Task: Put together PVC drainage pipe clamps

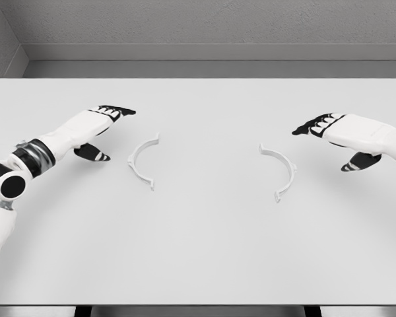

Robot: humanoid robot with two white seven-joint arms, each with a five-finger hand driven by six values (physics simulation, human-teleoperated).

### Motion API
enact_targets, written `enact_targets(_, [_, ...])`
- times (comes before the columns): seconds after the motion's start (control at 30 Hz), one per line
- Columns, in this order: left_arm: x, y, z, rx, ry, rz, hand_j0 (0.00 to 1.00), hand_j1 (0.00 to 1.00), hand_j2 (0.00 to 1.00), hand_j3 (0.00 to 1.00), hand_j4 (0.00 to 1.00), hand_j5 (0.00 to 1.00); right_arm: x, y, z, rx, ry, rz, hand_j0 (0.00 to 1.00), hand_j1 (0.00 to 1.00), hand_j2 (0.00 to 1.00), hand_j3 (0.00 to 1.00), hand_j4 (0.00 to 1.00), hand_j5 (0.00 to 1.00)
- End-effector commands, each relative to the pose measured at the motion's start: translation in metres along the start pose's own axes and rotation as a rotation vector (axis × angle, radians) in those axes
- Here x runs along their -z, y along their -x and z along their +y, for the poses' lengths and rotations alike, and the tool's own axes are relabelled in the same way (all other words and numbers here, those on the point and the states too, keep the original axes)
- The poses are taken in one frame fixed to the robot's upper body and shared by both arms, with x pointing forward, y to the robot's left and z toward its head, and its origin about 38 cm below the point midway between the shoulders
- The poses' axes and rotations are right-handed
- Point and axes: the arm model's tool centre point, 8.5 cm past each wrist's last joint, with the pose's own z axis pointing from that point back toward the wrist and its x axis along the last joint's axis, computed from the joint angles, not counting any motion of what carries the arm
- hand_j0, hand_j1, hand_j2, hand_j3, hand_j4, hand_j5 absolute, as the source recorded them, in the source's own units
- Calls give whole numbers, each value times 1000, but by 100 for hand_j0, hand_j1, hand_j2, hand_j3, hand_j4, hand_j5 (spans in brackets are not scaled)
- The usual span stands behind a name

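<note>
Two white half-ring clamp pieces lie flat on the white table [198, 251]. The left clamp half [141, 162] curves with its open side facing right. The right clamp half [282, 170] curves with its open side facing left. A wide gap separates them. My left hand [109, 122] hovers up and left of the left half, fingers stretched out, thumb down, holding nothing. My right hand [323, 129] sits to the right of the right half, fingers extended toward it, empty.
The table's far edge stands a little short of a grey wall [198, 26] at the back. The front edge of the table runs along the bottom of the view.
</note>
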Motion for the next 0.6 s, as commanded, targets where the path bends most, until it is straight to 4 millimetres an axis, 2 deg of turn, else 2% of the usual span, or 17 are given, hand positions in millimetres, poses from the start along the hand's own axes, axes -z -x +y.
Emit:
enact_targets(0.0, [9, -7, -5, -46, -10, 20, 100, 100, 100, 100, 100, 100, 13, -5, 3, 56, 21, 2, 100, 100, 100, 100, 100, 100])
enact_targets(0.07, [16, -11, -7, -74, -12, 38, 100, 100, 100, 100, 100, 100, 23, -10, 5, 94, 39, -2, 100, 100, 100, 100, 100, 100])
enact_targets(0.23, [28, -13, -9, -73, -9, 54, 100, 100, 100, 100, 100, 100, 29, -13, 16, 124, 26, 3, 100, 100, 100, 100, 100, 100])
enact_targets(0.43, [31, -13, -10, -97, -8, 79, 100, 100, 100, 100, 100, 100, 31, -13, 23, 125, 20, 6, 100, 100, 100, 100, 100, 100])
enact_targets(0.57, [32, -13, -11, -99, -9, 80, 100, 100, 100, 100, 100, 100, 41, -12, 31, 138, 16, 16, 100, 100, 100, 100, 100, 100])
